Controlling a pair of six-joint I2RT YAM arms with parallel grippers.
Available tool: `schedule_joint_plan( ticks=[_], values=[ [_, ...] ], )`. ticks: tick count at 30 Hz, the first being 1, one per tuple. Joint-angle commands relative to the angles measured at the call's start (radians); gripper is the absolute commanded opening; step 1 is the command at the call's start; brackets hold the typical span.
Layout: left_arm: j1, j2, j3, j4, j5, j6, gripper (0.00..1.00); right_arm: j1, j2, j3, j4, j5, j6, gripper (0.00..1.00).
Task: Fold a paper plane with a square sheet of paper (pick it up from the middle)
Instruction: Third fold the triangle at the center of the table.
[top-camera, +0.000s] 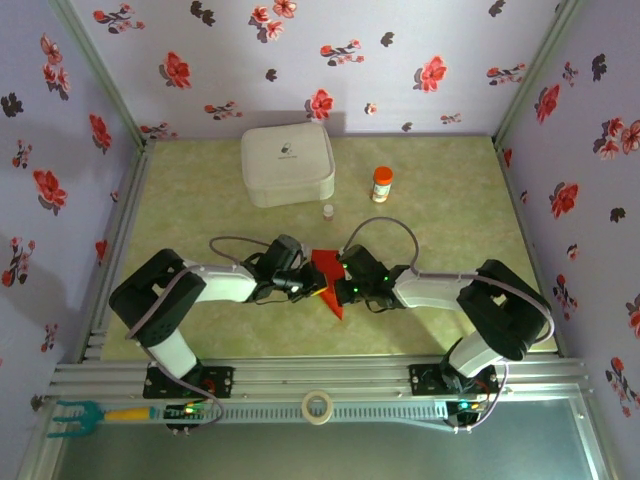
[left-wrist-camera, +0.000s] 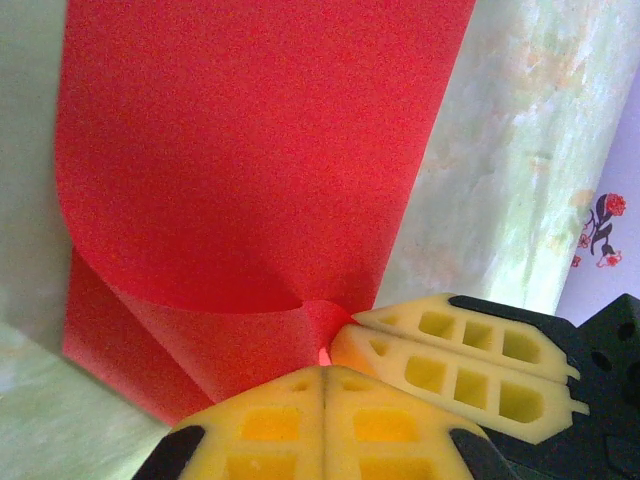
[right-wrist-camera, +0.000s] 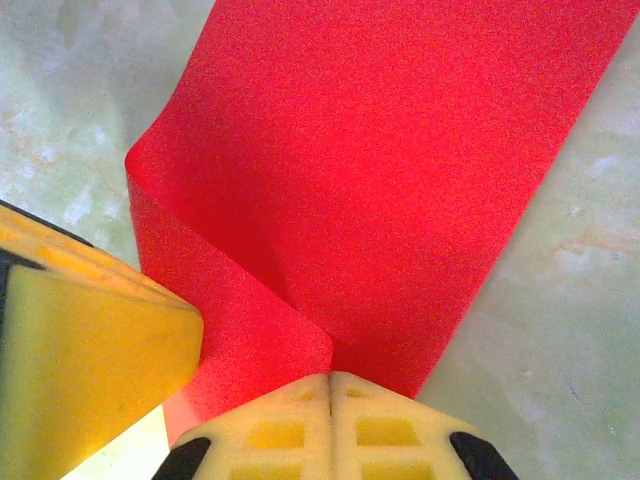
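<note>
A: Where is the square sheet of paper (top-camera: 326, 268) being recorded?

B: It is being seen at the middle of the bench (top-camera: 450, 210), toward the near edge, between the two wrists. From above, its outline is being cut off on both sides by the arms. A pointed end is being shown toward the near edge.

A: The end effectors?

B: The left gripper (left-wrist-camera: 325, 385) is being shown clenched, pads pressed flat together, tips over the red paper. The right gripper (right-wrist-camera: 330, 385) is likewise being shown closed pad to pad. In the top view both are too small and dark for the jaws to be made out.

A: Is the sheet being grasped?

B: Yes, it is being held by the right gripper; whether the left is holding it too cannot be told. In the right wrist view a turned-over flap is being drawn to a point right at the closed tips. The layer being caught between the pads is being hidden by the pads themselves.

A: What is differing between views?

B: In the left wrist view the flap is being seen curling in a loose arc, not creased flat, with the right gripper's tips just beside the left's. Overhead, that curl is being lost. The top view is giving the white case (top-camera: 287, 163) at the far edge, the orange-capped bottle (top-camera: 381, 184) to its right, and a small pale item (top-camera: 328, 211) between them, too small to be identified.
</note>
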Motion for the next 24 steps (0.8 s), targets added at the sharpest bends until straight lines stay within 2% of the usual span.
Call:
schedule_joint_plan(
  ticks=[1,24],
  values=[
    [-0.002,0.018,0.012,-0.020,0.004,0.025,0.00,-0.010,0.022,0.008,-0.058,0.007,-0.013,0.00],
    [0.008,0.052,0.005,-0.096,-0.032,0.042,0.00,-0.009,0.014,0.018,-0.052,-0.013,0.008,0.00]
  ],
)
